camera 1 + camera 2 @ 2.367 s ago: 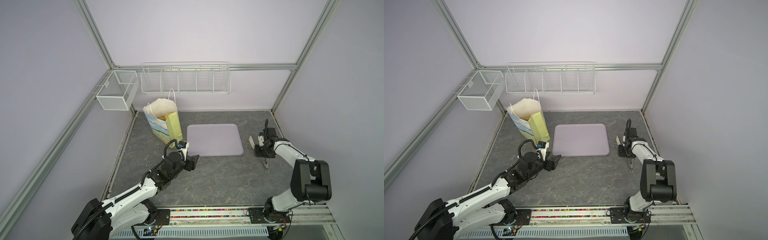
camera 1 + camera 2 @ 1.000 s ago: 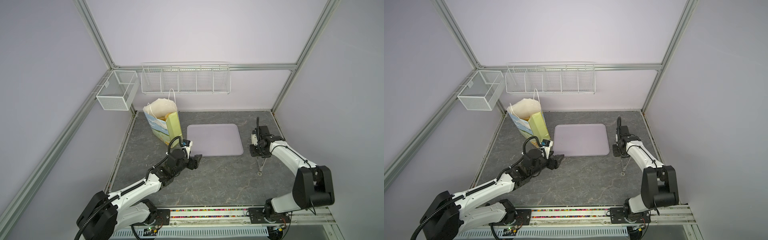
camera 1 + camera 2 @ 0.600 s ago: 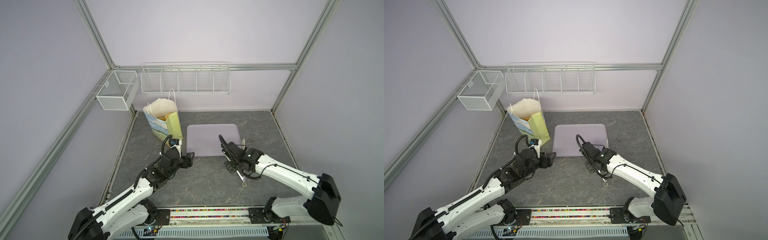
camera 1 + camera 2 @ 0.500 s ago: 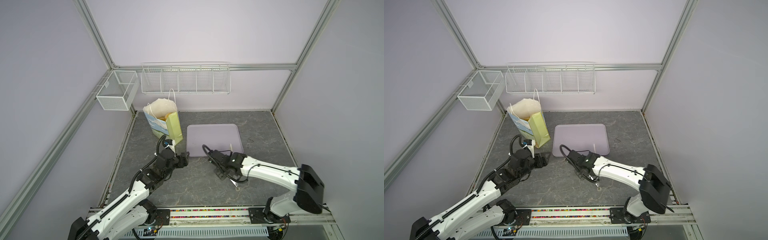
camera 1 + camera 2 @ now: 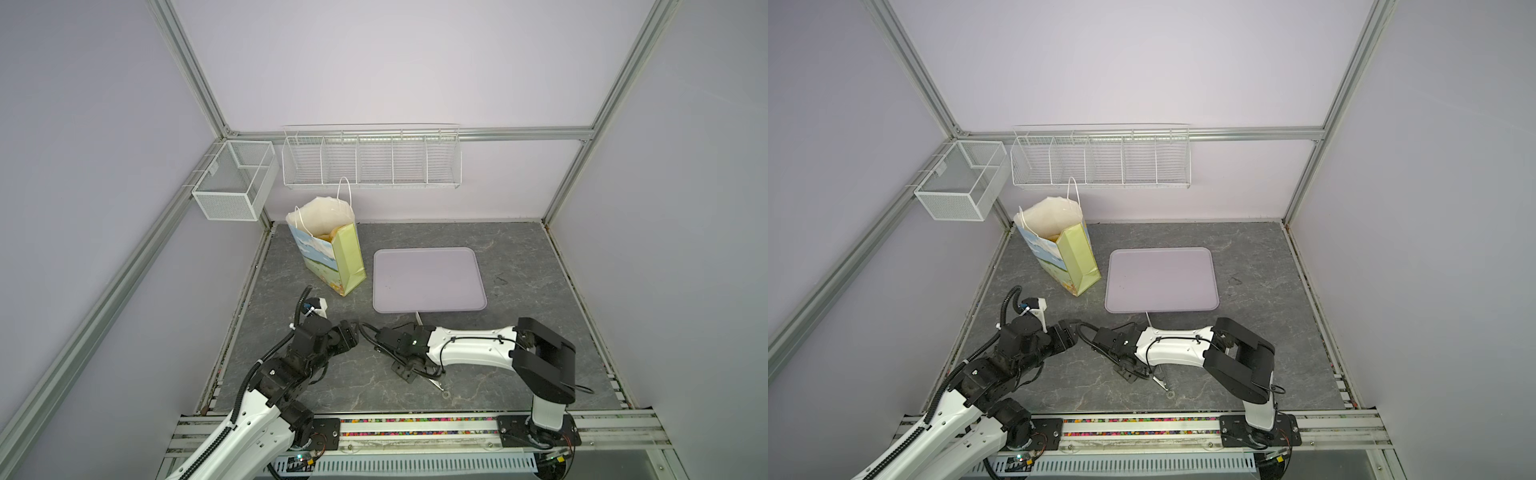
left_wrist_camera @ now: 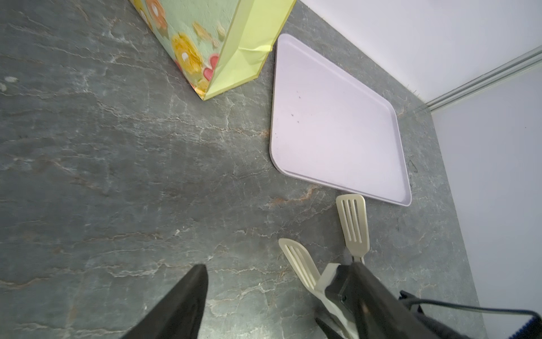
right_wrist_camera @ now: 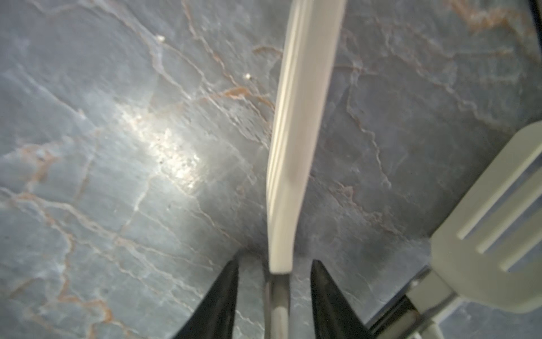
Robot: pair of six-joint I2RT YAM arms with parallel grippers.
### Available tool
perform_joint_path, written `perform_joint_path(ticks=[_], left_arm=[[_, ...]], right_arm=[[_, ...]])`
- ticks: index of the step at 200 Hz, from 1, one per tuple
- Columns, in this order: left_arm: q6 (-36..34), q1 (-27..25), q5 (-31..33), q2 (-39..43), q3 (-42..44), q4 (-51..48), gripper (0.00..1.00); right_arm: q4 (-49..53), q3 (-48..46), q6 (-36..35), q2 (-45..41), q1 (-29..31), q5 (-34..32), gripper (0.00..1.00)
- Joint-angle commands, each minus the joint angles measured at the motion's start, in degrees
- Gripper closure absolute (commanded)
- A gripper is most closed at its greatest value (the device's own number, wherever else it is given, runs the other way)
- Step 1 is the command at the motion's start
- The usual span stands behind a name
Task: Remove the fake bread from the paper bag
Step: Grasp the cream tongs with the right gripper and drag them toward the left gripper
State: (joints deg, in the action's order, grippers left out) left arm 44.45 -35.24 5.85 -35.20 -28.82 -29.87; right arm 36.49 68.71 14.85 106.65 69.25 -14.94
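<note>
cream plastic tongs [image 7: 302,117]: in the right wrist view one arm runs straight out between the jaws over the grey stone-look table [image 7: 117,132]. the other slotted head lies off to one side, outside them.
right gripper [image 7: 275,268]: jaws apart, astride that one arm, with a sliver of table showing on each side. it is not clamped.
paper bag [image 5: 351,257]: in both top views it stands upright at the far left, mouth open, handles up.
fake bread [image 5: 328,237]: a scrap of orange-yellow shows in the bag's mouth. the rest is hidden and none lies outside.
tray [image 5: 428,286]: lavender and bare, just right of the bag.
left gripper [image 5: 348,332]: low at the near middle, pointing right, close to the right gripper and well short of the bag.
left wrist view: fingers [image 6: 181,305] are wide apart with nothing held. both tong heads lie splayed ahead, with the bag's base and the tray beyond.
step in hand: probably getting the tongs in hand as the tool for the bag. whether the right jaws are about to close or have let go i cannot tell.
doing it well: take both arms of the tongs, not one, partway along the metal, so that a squeeze shuts the heads. lift level, then enter the bag's mouth from above so the light bag does not tip.
</note>
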Motion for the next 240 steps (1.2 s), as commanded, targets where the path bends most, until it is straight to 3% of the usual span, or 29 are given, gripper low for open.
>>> perform_joint_path(ticks=[1,32,94,164,240], left_arm=[[1.8,0.3,-3.6,-2.0,1.8,2.4,0.26],[1.7,0.3,-8.1,-6.8,2.5,6.9,0.27],[1.3,0.3,-10.8,-14.0,3.0,11.3,0.27],[1.3,0.3,-14.9,-23.8,1.6,18.0,0.28],[1.6,0.3,-15.6,-26.9,2.3,20.6,0.29]], right_arm=[[0.2,-2.3,1.3,-5.0,-0.1,0.0,0.45],[0.9,-5.6,4.6,-10.1,0.5,-1.7,0.37],[5.1,-11.8,12.6,-17.7,1.1,-7.4,0.27],[0.1,-16.3,15.8,-15.1,1.1,-7.6,0.22],[-2.3,-15.1,14.9,-11.9,1.1,-4.6,0.22]])
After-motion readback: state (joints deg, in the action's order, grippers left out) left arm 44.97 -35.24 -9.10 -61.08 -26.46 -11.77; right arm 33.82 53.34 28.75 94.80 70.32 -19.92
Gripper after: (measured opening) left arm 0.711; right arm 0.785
